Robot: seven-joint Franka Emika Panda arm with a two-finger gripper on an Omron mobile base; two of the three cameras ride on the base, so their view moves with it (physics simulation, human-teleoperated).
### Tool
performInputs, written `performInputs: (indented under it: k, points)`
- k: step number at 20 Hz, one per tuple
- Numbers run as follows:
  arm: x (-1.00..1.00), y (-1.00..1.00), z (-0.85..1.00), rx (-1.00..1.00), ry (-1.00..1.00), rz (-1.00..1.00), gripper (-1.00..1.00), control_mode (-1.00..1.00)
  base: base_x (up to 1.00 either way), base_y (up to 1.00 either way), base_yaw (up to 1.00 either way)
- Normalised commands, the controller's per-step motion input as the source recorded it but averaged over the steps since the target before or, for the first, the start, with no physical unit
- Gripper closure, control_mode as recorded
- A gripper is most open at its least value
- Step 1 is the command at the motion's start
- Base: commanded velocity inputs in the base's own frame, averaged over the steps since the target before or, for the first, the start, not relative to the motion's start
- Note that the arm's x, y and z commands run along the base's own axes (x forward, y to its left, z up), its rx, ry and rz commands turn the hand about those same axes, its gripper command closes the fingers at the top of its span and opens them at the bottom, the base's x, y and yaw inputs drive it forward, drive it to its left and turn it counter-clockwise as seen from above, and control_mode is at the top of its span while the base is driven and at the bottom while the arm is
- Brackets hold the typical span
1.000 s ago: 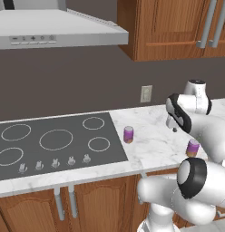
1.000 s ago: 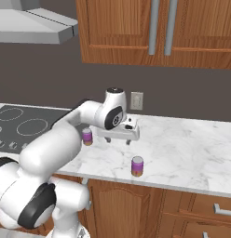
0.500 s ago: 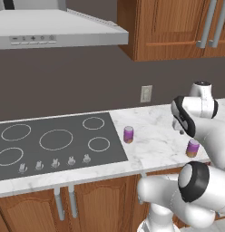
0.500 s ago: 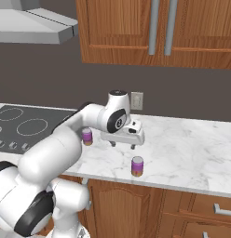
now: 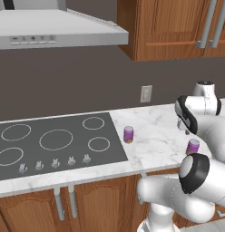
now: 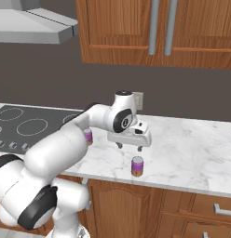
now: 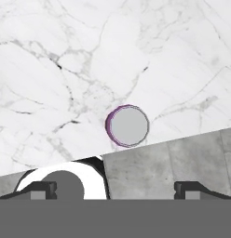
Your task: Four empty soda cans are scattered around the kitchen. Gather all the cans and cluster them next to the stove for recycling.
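A white robot arm reaches over a white marble counter (image 6: 192,144) in a kitchen of reddish-brown wooden cabinets (image 6: 136,28), its hand (image 6: 129,147) hovering above the stone with its two fingers pointing down, spread wide and holding nothing. Two soda cans stand upright on the counter. One can (image 5: 128,134), purple with a pale top, stands just beside the right edge of the stove (image 5: 55,142), a flat dark grey cooktop with white burner rings and a row of small knobs along its front. In the right base view the same can (image 6: 88,135) shows partly behind the arm. The second can (image 6: 137,166) stands near the counter's front edge, well apart from the first and below and in front of the open hand; in the left base view this can (image 5: 193,146) appears between parts of the robot's arm. Seen from the hand camera, looking straight down, the can (image 7: 128,126) shows as a pale round top with a purple rim, close to the edge of the marble, beyond which lies grey floor (image 7: 182,158). A steel range hood (image 5: 55,27) hangs over the stove, and a wall socket (image 5: 146,94) sits on the dark grey wall behind the counter.
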Motion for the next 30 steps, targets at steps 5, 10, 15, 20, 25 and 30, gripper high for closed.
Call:
performInputs:
  k: [5, 10, 15, 20, 25, 30]
  points:
    - [0.0, -0.07, -0.07, 0.01, 0.0, 0.0, -1.0, -1.0, 0.0, 0.0, 0.0]
    - [0.0, -0.04, -0.11, 0.02, -0.01, 0.0, -1.0, -1.0, 0.0, 0.0, 0.0]
    - [0.0, -0.05, -0.09, 0.02, -0.01, 0.0, -1.0, -1.0, 0.0, 0.0, 0.0]
    - [0.0, -0.04, -0.11, 0.01, 0.0, 0.0, -1.0, -1.0, 0.0, 0.0, 0.0]
    - [0.04, -0.03, -0.13, 0.0, 0.0, 0.0, -1.0, -1.0, 0.0, 0.0, 0.0]
    - [0.13, -0.02, -0.15, 0.0, 0.0, 0.0, -1.0, -1.0, 0.0, 0.0, 0.0]
